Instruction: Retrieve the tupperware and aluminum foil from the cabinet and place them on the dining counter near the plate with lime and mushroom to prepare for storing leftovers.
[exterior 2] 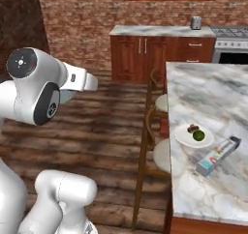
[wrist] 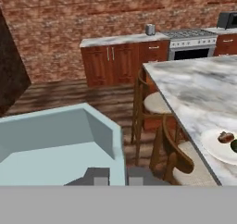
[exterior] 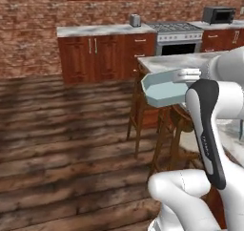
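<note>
Gripping the rim of a pale blue tub [wrist: 60, 144], the gripper [wrist: 113, 176] is closed on its wall, though the fingertips are mostly cut off at the bottom of the hand view. From the left base camera the tub [exterior: 159, 89] hangs in the air in front of the stools [exterior: 147, 110], short of the counter's near edge, and the arm's white body hides the counter [exterior: 176, 62] to the right.

The right base camera shows what that one does not: a white plate [exterior 2: 186, 137] with a green lime [exterior 2: 198, 135] and a dark mushroom [exterior 2: 193, 128] near the counter's left edge, and a long foil box [exterior 2: 219, 155] lying just right of it, apart from the plate. There the robot's wrist blocks the tub.

The marble counter [exterior 2: 213, 97] sits on a dark plank floor [exterior: 57, 130]. Red brick walls, wooden cabinets [exterior: 102, 53] and a stove [exterior: 178, 36] line the far side.
</note>
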